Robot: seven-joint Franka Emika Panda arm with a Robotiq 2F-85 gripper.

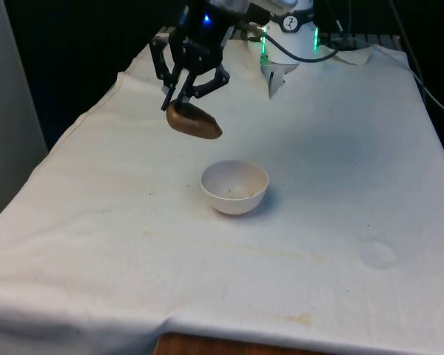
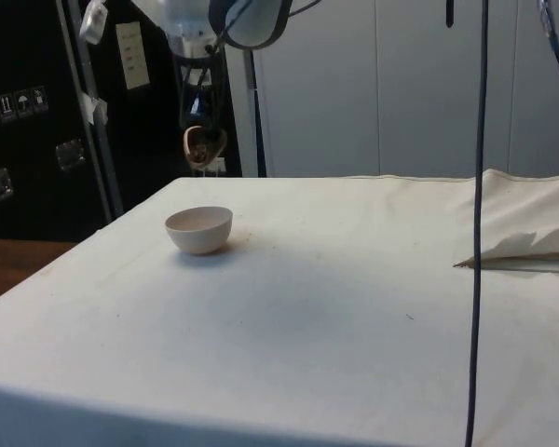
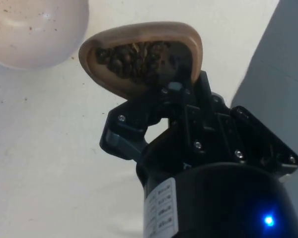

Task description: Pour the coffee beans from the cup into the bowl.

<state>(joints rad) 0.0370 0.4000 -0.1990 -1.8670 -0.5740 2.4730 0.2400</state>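
A brown wooden cup hangs tilted in the air, its mouth leaning toward the bowl, with my gripper shut on its rim. In the wrist view the cup holds dark coffee beans and the gripper clamps its edge. A white bowl stands on the cloth below the cup, a little toward the front view's right, with a few dark specks inside. From the side, the cup hangs above and behind the bowl. Part of the bowl shows beside the cup in the wrist view.
The white cloth covers the whole table, with faint stains near the front edge. A raised fold of cloth lies at the side view's right. A dark cable hangs down in front of the side camera.
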